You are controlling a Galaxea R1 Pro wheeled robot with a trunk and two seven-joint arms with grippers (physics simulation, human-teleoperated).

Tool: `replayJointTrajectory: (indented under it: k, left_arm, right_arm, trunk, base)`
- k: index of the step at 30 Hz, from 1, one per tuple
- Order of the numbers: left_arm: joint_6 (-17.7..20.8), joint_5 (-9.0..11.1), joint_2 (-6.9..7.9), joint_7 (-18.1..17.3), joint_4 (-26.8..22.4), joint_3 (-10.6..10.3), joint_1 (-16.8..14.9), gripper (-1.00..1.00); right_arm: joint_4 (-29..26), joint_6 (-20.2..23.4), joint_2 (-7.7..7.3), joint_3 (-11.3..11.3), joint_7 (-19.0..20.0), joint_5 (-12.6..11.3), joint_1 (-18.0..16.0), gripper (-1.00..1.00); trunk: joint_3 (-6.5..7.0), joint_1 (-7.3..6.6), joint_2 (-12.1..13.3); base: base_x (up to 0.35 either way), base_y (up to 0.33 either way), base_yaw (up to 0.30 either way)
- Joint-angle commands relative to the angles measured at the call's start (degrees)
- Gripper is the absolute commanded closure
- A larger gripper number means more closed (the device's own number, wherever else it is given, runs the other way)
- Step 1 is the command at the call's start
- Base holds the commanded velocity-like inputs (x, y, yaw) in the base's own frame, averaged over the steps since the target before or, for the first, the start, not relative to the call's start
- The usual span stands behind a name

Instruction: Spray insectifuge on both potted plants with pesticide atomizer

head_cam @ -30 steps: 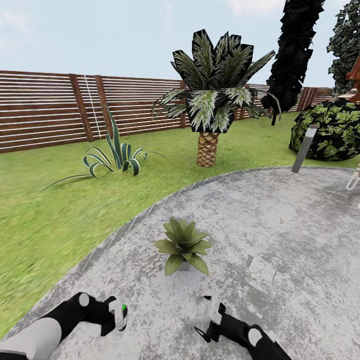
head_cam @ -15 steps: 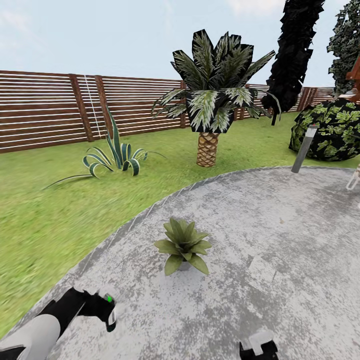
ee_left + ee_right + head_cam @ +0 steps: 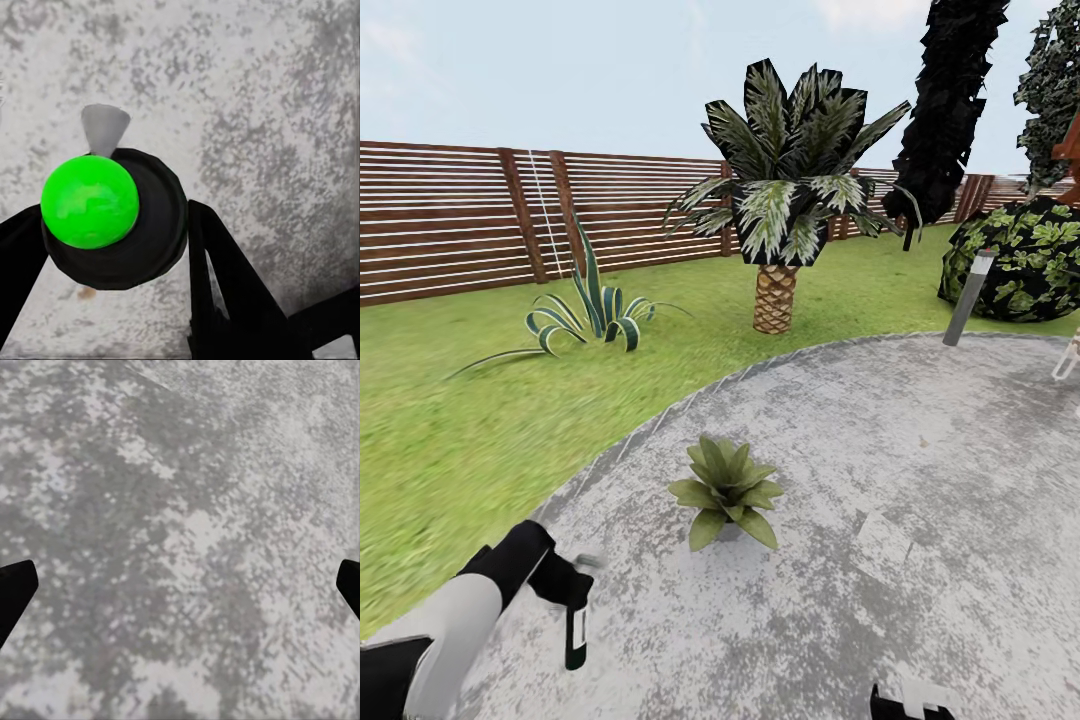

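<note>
Head view: grey paved patio (image 3: 920, 470), lawn (image 3: 450, 420), slatted fence (image 3: 450, 215); left fingers (image 3: 225, 285) clamping atomizer (image 3: 112, 217), right fingers (image 3: 15, 592) apart.

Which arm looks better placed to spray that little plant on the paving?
Probably the left. Its gripper is shut on the atomizer and hangs near the plant. The right gripper is open over bare paving, holding nothing.

olive-green potted plant (image 3: 726, 487) in a grey pot, mottled grey-white patio (image 3: 920, 470), green lawn (image 3: 450, 430), brown slatted fence (image 3: 460, 215), atomizer (image 3: 112, 217) black with bright green cap.
</note>
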Motion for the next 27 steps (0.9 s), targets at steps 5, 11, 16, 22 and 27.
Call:
replayJointTrajectory:
  k: [5, 11, 16, 22, 27]
  left_arm:
    - [3.5, -0.6, -0.05, -5.0, -0.1, -6.0, -1.2, 1.00]
    - [4.7, -0.7, 0.41, -9.6, -0.1, -16.9, -1.4, 1.00]
    - [5.0, -0.9, 0.06, -13.2, -0.7, -17.8, -3.2, 1.00]
    - [5.2, -0.9, 0.01, -13.9, -2.2, -17.9, -3.4, 1.00]
    - [5.2, -0.9, 0.00, -13.9, -2.2, -18.0, -3.4, 1.00]
  right_arm:
    - [0.5, -0.2, -0.07, 0.0, 0.0, 0.0, 0.0, -1.00]
    - [0.6, -0.2, -0.91, 0.0, 0.1, 0.1, 0.1, -1.00]
    - [0.6, -0.2, -0.95, 0.0, 1.9, 0.2, 0.1, -1.00]
    - [0.6, -0.3, -0.87, 0.0, 2.6, 0.1, 0.2, -1.00]
    - [0.6, -0.3, -0.83, 0.0, 2.6, 0.1, 0.2, -1.00]
  trunk:
    - [-0.05, -0.01, 0.0]
    - [-0.05, -0.01, 0.0]
    - [-0.05, -0.01, 0.0]
    - [-0.05, -0.01, 0.0]
    - [-0.05, -0.01, 0.0]
  base:
    - [0.000, 0.000, 0.000]
    - [0.000, 0.000, 0.000]
    - [0.000, 0.000, 0.000]
    - [0.202, 0.000, 0.000]
    - [0.332, 0.000, 0.000]
